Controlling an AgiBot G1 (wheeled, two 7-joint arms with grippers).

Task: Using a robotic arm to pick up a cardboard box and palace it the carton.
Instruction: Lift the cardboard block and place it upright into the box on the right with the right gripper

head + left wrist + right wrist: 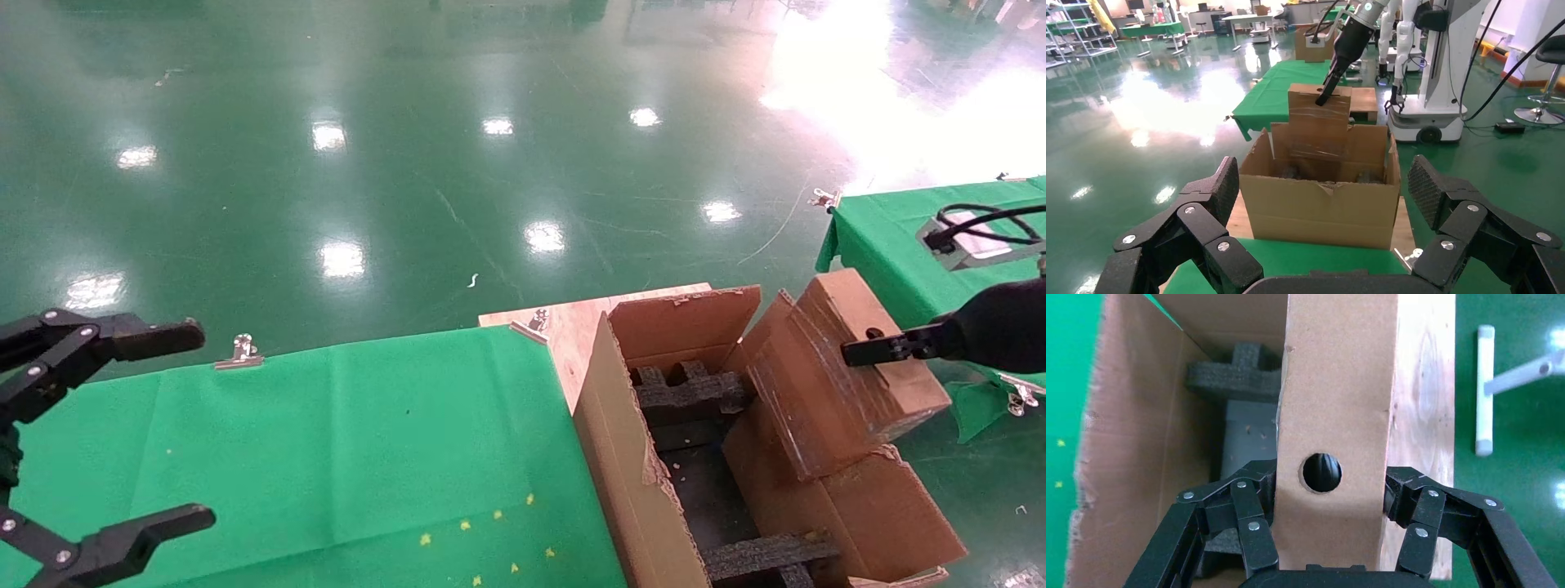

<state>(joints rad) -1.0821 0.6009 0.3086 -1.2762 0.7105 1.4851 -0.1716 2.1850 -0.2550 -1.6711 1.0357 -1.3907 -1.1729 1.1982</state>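
Down at my 7 o'clock my left gripper (167, 425) just hangs spread wide over the green cloth (343, 457). Right in front, my right gripper (1329, 496) has both sides of the cardboard box (1333, 416) pinched, holding it tilted above the carton (629, 457). Black foam inserts (690, 392) sit inside underneath it. Out at 2 o'clock there's another green table (882, 237).
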